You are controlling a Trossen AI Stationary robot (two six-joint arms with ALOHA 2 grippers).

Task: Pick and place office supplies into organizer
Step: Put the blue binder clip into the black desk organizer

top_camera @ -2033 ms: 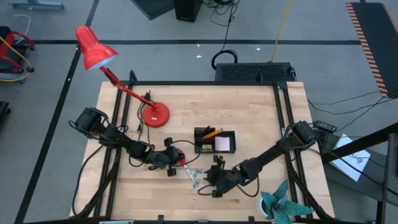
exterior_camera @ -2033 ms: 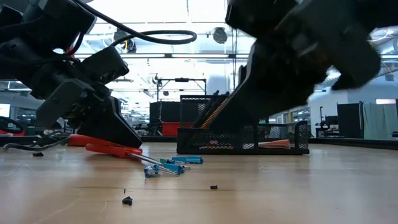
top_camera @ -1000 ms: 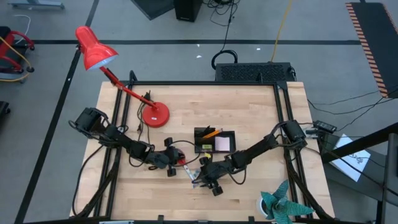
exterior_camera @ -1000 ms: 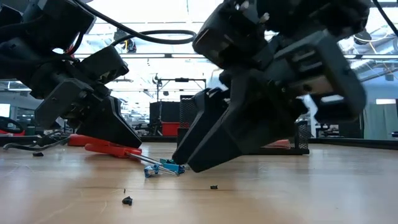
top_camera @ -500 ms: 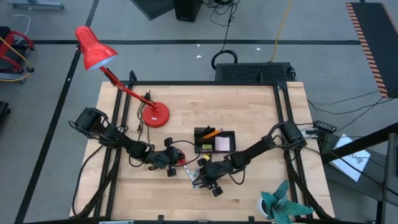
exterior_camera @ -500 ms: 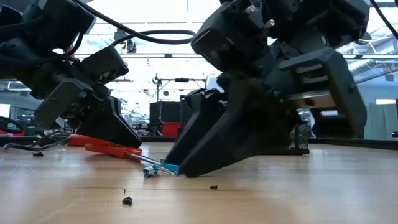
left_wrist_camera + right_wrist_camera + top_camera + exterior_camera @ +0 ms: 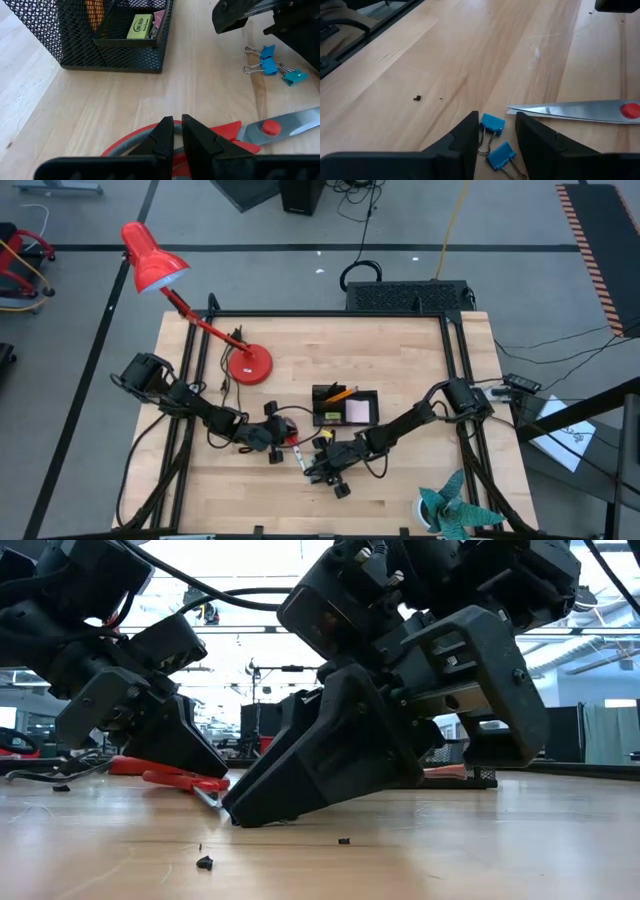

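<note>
Mesh organizer (image 7: 345, 408) sits at table centre in the high view. Already in it: orange pencils (image 7: 340, 394) and a dark pen in the tall cup, a pale pink note pad (image 7: 359, 412) in the flat bay, a small yellow eraser-like block (image 7: 139, 26) in a front bay per the left wrist view. So part of the job looks done.

Still out on the table (image 7: 420, 360): red-handled scissors (image 7: 235, 136) and blue binder clips (image 7: 493, 124), all lower centre of the high view, just below-left of the organizer.

Left gripper (image 7: 173, 136): down at the scissors' handle, fingers narrow, nearly together, the red handle loop running right under the tips. Whether they actually pinch the handle I cannot tell from this angle; no lift visible.

Right gripper (image 7: 495, 129): low over the clips, fingers (image 7: 535, 135) moderately apart, straddling the nearest clip, tips at table level in the low view. Nothing gripped yet, by the look of it.

Judgement: roughly midway. Remaining work is the clips, at least two in the right wrist view and three in the left, and the scissors.
</note>
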